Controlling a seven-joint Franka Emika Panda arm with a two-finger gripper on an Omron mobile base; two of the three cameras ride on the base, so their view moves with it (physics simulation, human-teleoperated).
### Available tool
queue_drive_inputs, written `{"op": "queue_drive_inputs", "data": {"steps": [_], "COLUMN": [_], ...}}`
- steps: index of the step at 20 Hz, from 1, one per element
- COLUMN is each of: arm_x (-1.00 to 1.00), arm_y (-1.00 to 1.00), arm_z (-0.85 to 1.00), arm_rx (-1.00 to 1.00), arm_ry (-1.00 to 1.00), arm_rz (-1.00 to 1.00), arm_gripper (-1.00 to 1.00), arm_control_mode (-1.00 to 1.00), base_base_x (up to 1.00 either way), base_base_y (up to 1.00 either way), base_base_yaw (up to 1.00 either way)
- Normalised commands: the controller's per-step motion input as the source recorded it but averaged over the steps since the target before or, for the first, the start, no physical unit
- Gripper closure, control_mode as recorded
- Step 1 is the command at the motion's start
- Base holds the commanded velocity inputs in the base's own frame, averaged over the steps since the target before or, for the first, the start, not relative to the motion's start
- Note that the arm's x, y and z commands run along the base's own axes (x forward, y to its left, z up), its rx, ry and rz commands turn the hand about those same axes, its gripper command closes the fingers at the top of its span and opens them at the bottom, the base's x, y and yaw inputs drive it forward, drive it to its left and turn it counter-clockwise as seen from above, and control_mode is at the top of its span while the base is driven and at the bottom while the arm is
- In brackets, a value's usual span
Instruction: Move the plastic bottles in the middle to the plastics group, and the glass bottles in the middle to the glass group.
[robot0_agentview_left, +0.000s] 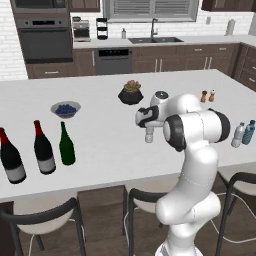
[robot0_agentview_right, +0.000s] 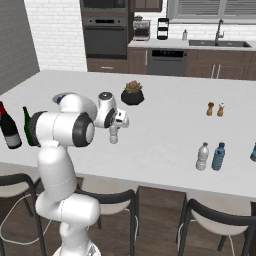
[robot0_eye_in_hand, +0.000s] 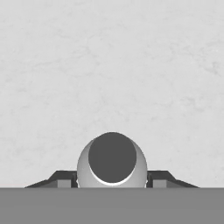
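A small clear plastic bottle (robot0_agentview_left: 149, 135) (robot0_agentview_right: 114, 136) stands upright mid-counter. My gripper (robot0_agentview_left: 149, 131) (robot0_agentview_right: 114, 131) comes down over it. In the hand view its dark cap and rounded shoulders (robot0_eye_in_hand: 112, 159) sit between my fingers (robot0_eye_in_hand: 65, 179), which press both sides. At the counter's right stands the plastics group: a clear bottle (robot0_agentview_left: 238, 135) (robot0_agentview_right: 202, 156) beside a teal-blue one (robot0_agentview_left: 248, 132) (robot0_agentview_right: 218, 156). At the left, the plain green glass bottle (robot0_agentview_left: 66, 146) (robot0_agentview_right: 28, 127) stands next to two black red-topped wine bottles (robot0_agentview_left: 44, 149) (robot0_agentview_left: 11, 157).
A dark pot with a plant (robot0_agentview_left: 131, 93) sits behind the gripper, a bowl of blue berries (robot0_agentview_left: 65, 109) at back left, and two shakers (robot0_agentview_left: 207, 96) at back right. Stools (robot0_agentview_left: 45, 215) line the counter's near edge.
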Motion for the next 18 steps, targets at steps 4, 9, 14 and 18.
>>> {"op": "queue_drive_inputs", "data": {"steps": [4, 9, 14, 18], "arm_x": [-0.21, -0.50, -0.66, -0.68], "arm_y": [-0.09, -0.45, -0.81, -0.90], "arm_z": [0.10, 0.35, 0.30, 0.07], "arm_rx": [0.00, 0.00, 0.02, 0.02], "arm_ry": [-0.04, -0.05, 0.00, 0.03], "arm_rz": [0.00, -0.06, -0.26, -0.41], "arm_gripper": [1.00, 1.00, 1.00, 1.00], "arm_control_mode": [-1.00, -1.00, -1.00, -1.00], "base_base_x": [0.00, 0.00, 0.00, 0.00], "base_base_y": [0.00, 0.00, 0.00, 0.00], "base_base_yaw": [0.00, 0.00, 0.00, 0.00]}}
